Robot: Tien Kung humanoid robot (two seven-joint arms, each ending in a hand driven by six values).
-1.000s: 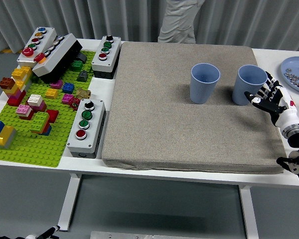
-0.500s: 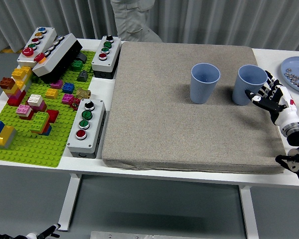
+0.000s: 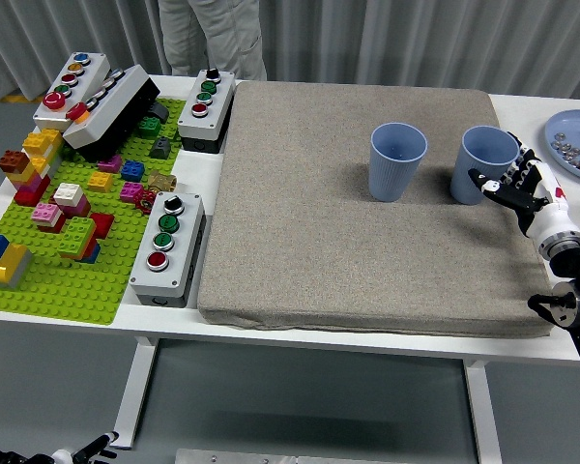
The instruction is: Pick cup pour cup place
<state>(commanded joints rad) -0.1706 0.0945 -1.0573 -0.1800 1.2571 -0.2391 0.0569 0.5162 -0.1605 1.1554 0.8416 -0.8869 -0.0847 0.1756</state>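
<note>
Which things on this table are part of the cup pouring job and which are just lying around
Job: right blue cup, left blue cup, right hand, open beside the right cup.
Lying about: button boxes, building bricks, green baseplate, blue plate.

A: From my station I log two cups, left cup and right cup, both plain pale blue. They sit on a grey-beige mat with a woven fleck.

B: The right hand?

A: Black fingers, white wrist segment, a small red mark. I note the table as white.

B: Left side?

A: Lime-green studded baseplate with red, yellow, pink, blue and white bricks. Grey button boxes with red, green, black and white buttons. Blue plate at far right, an orange item on it.
</note>
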